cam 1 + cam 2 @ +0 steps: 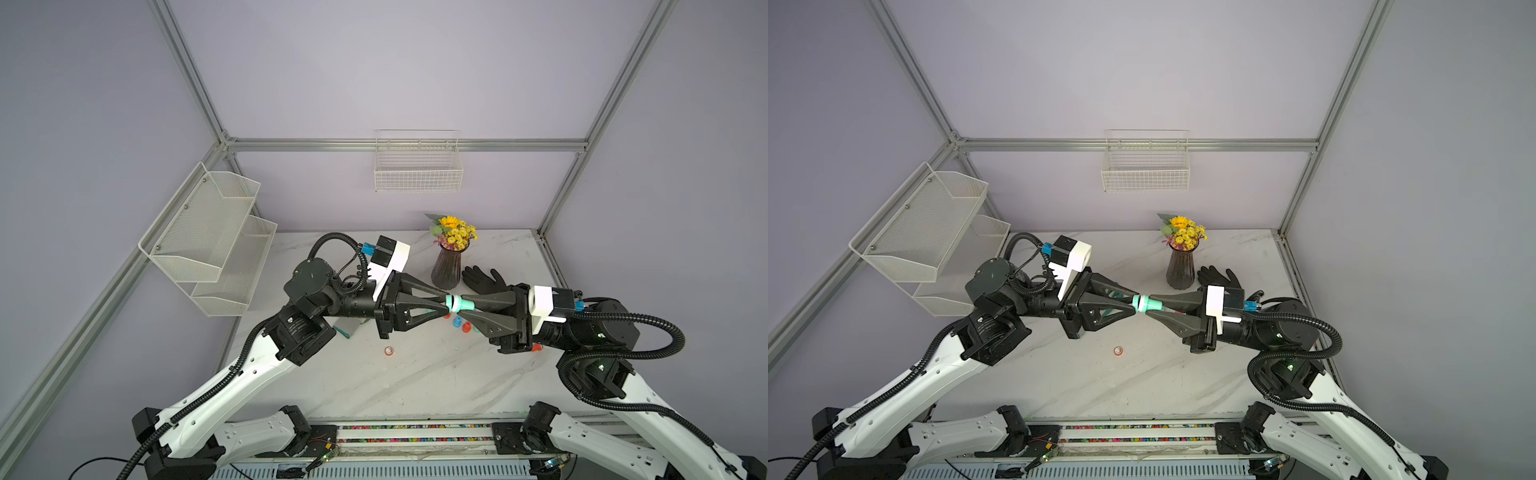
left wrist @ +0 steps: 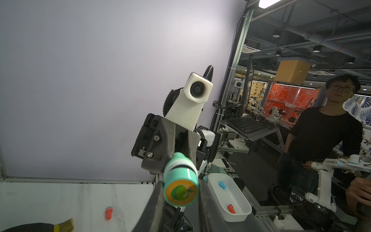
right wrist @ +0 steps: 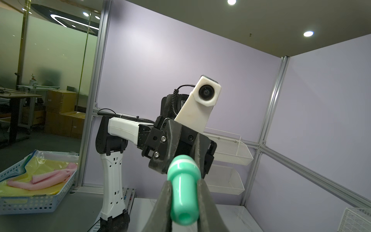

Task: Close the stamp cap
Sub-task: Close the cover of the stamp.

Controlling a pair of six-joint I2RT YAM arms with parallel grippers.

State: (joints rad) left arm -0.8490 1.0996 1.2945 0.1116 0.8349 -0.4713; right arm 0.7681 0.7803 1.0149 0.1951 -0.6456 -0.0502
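**Two-arm cell, top and wrist views.** The left gripper [image 1: 449, 303] and right gripper [image 1: 468, 313] meet tip to tip in mid-air above the white marble-patterned table [image 1: 415, 386]. Between them they hold one teal plastic stamp [image 1: 459, 304], lying roughly level.

- **Left wrist view:** the left gripper's jaws are clamped on the stamp's wide round cap [image 2: 180, 186]. Its end face carries an orange disc with a green apple.
- **Right wrist view:** the right gripper's jaws are clamped on the stamp's narrow cylindrical handle [image 3: 183, 200].
- **Cap and body:** a white band shows between them. Whether it is an open gap or a trim ring cannot be told.
- **Table, far side:** a dark ribbed glass vase [image 1: 446, 270] of yellow flowers stands there, with a black glove [image 1: 482, 277] lying just beside it.
- **Table, nearer the robot's base:** a small red-orange round piece [image 1: 388, 351] lies on the marble, well apart from the vase.
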